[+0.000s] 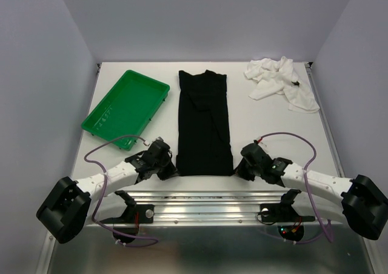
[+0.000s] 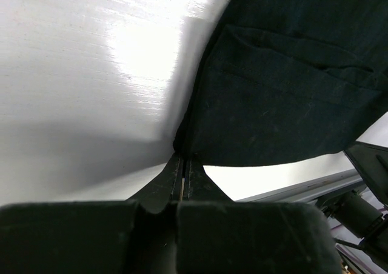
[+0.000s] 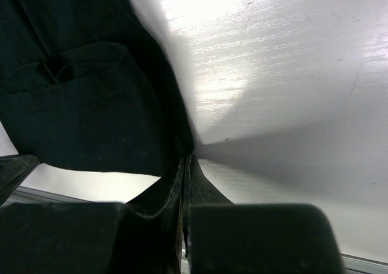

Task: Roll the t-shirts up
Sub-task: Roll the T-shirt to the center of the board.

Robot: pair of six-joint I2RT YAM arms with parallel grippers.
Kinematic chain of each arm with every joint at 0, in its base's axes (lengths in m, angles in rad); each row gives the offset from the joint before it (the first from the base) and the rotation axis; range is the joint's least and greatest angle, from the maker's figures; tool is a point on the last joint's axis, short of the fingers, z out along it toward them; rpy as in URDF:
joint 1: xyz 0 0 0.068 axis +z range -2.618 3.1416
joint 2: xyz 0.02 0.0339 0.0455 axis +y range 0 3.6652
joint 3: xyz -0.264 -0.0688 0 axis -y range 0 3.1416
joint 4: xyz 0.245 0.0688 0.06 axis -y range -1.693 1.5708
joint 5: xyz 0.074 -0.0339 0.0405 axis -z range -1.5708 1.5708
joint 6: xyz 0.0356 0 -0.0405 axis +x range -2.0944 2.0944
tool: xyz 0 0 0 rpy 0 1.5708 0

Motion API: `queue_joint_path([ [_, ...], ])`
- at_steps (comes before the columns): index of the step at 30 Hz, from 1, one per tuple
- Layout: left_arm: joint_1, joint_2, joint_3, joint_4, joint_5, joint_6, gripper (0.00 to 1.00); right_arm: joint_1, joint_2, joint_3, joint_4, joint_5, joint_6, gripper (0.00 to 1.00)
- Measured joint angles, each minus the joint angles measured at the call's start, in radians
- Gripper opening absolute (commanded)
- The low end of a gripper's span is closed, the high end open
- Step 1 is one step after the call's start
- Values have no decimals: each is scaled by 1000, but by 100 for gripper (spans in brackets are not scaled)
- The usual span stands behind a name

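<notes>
The black t-shirt lies folded into a long strip down the middle of the table. My left gripper is shut on its near left corner. My right gripper is shut on its near right corner. In both wrist views the jaws are pressed together with the black cloth's edge pinched at the tips. The white t-shirt lies crumpled at the far right of the table, apart from both grippers.
The green plastic tray stands at the far left, beside the black t-shirt. A metal rail runs along the near table edge between the arm bases. White walls enclose the table on three sides.
</notes>
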Motion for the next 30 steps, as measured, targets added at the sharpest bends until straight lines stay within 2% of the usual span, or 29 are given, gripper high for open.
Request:
queue_joint_path([
  [7,0,-26,9,-34,-11,-3,0,0,-21,4,-14,1,5,1],
  [18,0,-38,102,-112,-37,-3,0,0,-43,68,-62,23,7,1],
  [30,12,23,222,-158,-62,21,0,0,-26,157,-103,68,-5,1],
])
